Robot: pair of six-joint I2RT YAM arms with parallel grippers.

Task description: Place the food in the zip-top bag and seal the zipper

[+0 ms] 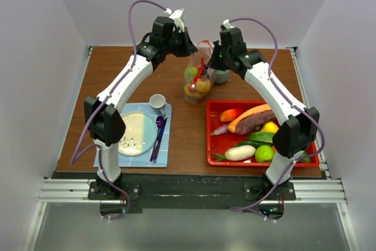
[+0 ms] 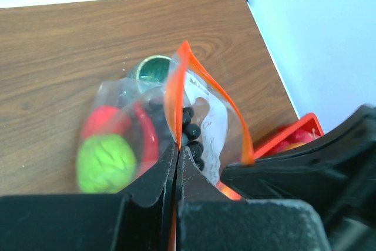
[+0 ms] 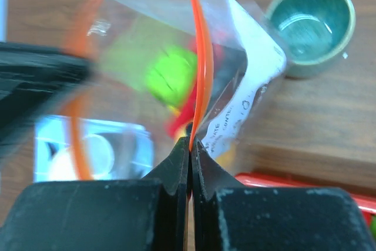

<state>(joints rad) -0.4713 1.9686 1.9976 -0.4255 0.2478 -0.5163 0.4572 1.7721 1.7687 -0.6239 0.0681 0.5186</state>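
White walls box in a wooden bench (image 1: 182,139), and above its far middle both arms hold the zip-top bag (image 1: 198,80) up by its mouth. The left gripper (image 2: 177,150) is pressed together on the zipper (image 2: 171,107), the orange-red strip rising straight out from between its fingertips. The right gripper (image 3: 191,142) pinches the same strip from the opposite end, with clear film hanging just beyond its tips.

Gripped at both ends like this, the bag hangs with its load sagging below the grippers (a green fruit (image 2: 106,163), dark grapes (image 2: 191,127), something red, likely the chili). Nothing spills, and the strip can be drawn taut for sealing. Between the two pinches the strip's halves seem to bow apart, though blur makes that hard to confirm, so I judge the seal unfinished.

A carrot (image 1: 252,114) and a purple yam (image 1: 259,123) lie in the red tray (image 1: 210,136), well back from the right gripper toward its arm's base, so packing looks incomplete too. A teal cup (image 3: 311,24) stands beside the bag, below that gripper.
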